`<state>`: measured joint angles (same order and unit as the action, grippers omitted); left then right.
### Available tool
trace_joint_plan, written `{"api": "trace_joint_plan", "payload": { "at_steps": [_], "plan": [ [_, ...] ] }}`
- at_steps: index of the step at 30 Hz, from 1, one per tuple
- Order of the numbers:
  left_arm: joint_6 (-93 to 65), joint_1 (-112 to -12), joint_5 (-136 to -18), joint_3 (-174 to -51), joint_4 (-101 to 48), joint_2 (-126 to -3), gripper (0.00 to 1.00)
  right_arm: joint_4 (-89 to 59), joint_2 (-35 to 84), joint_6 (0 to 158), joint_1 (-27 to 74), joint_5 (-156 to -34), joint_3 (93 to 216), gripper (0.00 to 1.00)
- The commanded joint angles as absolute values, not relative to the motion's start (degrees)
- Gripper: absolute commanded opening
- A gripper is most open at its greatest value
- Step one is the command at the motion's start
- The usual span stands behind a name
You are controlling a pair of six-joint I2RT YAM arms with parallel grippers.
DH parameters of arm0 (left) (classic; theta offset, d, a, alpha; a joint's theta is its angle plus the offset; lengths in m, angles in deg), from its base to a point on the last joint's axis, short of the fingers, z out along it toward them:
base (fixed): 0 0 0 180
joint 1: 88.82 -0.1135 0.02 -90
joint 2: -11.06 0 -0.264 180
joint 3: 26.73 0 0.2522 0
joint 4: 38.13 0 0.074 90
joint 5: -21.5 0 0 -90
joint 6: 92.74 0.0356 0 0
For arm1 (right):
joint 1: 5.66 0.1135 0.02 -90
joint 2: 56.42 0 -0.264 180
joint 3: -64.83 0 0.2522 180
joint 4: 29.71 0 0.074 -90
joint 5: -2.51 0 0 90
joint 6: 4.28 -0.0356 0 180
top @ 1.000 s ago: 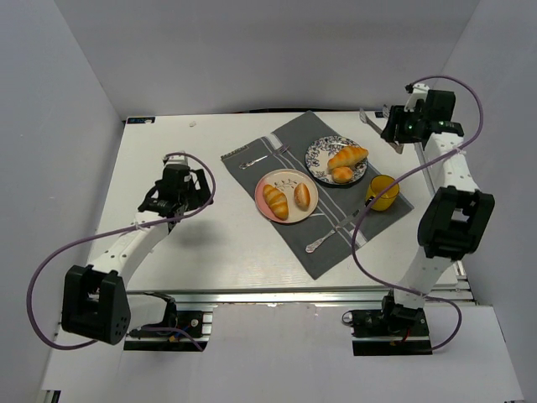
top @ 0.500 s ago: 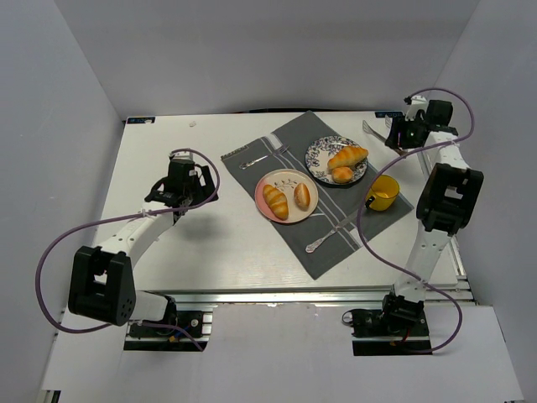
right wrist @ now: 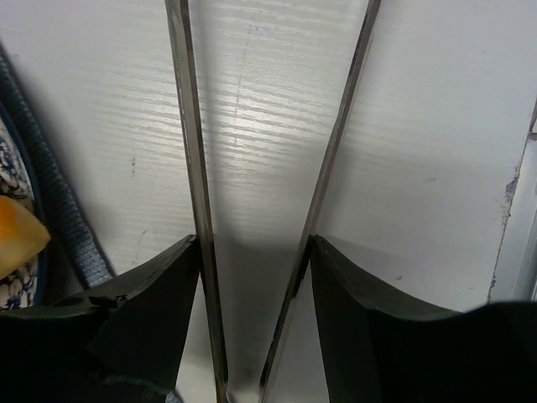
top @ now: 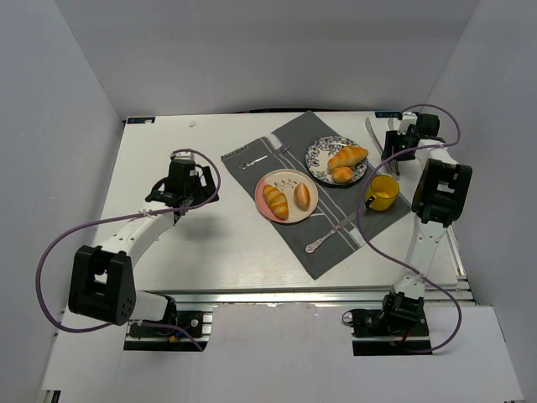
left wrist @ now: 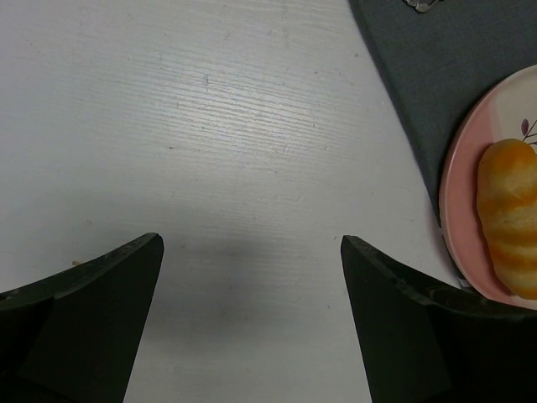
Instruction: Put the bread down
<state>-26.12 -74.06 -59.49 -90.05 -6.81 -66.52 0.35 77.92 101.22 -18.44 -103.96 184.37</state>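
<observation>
- Since half a second ago the right arm has folded lower at the far right, bringing the right gripper and its tongs down to the table; the left arm has hardly shifted.
- Nearest, the left gripper hovers over bare tabletop just left of the grey placemat, fingers spread wide and holding nothing. It looks parked clear of the setting.
- Just beyond it, the pink plate sits on the placemat carrying a long bread roll and a rounder roll, side by side. The placing therefore looks done, or close to it.
- Farther back, the blue-patterned plate has two more rolls, likely the supply. A yellow cup stands to its right.
- Farthest, off the placemat's right corner, the right fingers press on the outsides of the tongs' two metal arms, which splay apart toward their tips. They carry no bread and lie low over the table, so this reads as putting the tool down.
</observation>
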Motion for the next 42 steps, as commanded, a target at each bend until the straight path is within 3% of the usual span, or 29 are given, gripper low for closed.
{"api": "trace_joint_plan", "payload": {
  "at_steps": [1, 4, 9, 15, 18, 22, 31, 36, 42],
  "plan": [
    [-25.59, -73.79, -59.54, -90.15, -6.79, -65.4, 0.98, -2.5, 78.14, 102.07, -18.85, -101.73, 186.61, 0.61],
    [-25.59, -73.79, -59.45, -89.97, -6.71, -65.31, 0.98, -2.68, 77.53, 101.71, -18.76, -101.03, 185.39, 0.66],
    [-25.5, -73.79, -59.54, -90.32, -6.27, -64.87, 0.98, -3.99, 71.73, 101.01, -18.67, -99.45, 183.89, 0.89],
    [-25.94, -73.79, -59.63, -90.23, -5.74, -62.07, 0.98, -2.24, 59.0, 94.88, -16.66, -96.37, 184.95, 0.89],
    [-26.21, -73.79, -59.36, -89.62, -5.91, -59.17, 0.98, -3.11, 48.73, 90.39, -12.19, -90.06, 179.42, 0.89],
    [-25.94, -73.79, -58.05, -90.4, -3.9, -54.16, 0.98, -5.04, 34.66, 82.94, -3.66, -82.75, 163.56, 0.89],
    [-26.11, -73.79, -46.19, -87.43, 2.7, -32.92, 0.98, -6.72, 2.77, 73.24, 8.13, -93.55, 132.41, 0.89],
    [-28.05, -73.79, -42.93, -82.77, 2.61, -24.89, 0.98, -2.16, -5.96, 72.89, 8.84, -92.33, 122.56, 0.89],
    [-26.56, -73.88, -41.96, -85.12, 4.1, -26.2, 0.98, -2.85, -6.33, 71.92, 8.84, -92.24, 124.47, 0.89]
  ]
}}
